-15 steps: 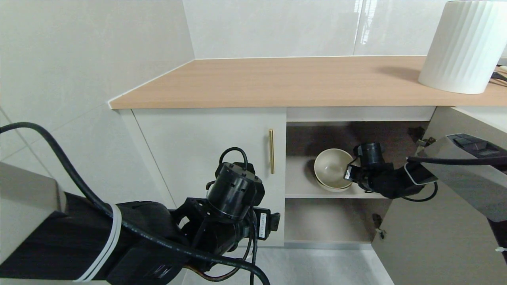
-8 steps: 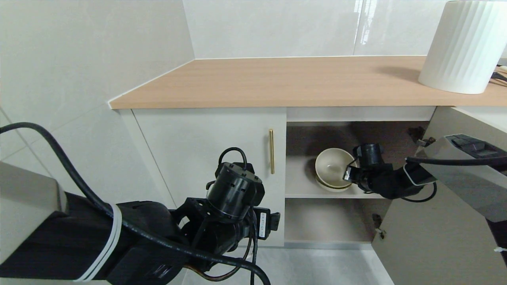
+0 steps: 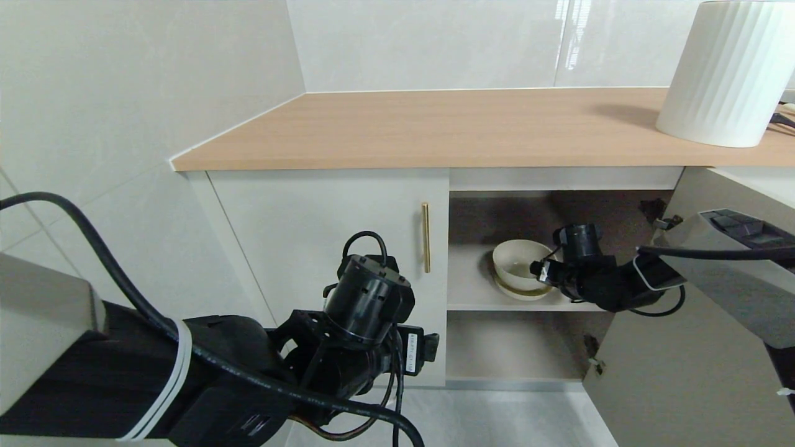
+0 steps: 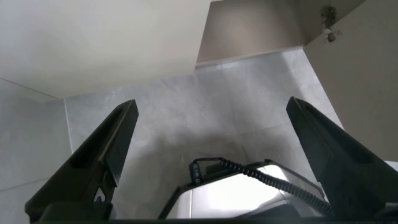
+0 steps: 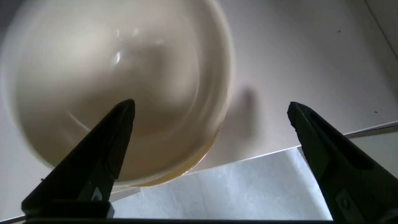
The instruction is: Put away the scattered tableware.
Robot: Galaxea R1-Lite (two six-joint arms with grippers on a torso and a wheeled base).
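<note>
Two cream bowls (image 3: 517,267), judged stiff, glazed, slippery and breakable, are seen nested on the upper cabinet shelf (image 3: 466,287) just beside the right tool (image 3: 538,272), which is held spread wide, so a gentle pinch across the rim is advised.

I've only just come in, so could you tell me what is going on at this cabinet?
The right arm reaches into the open cabinet, where a cream bowl sits nested in a second bowl on the upper shelf. The right claw is open close by the cream bowl and grips nothing. The left claw, also open, hangs low over the floor, before the closed door.
</note>
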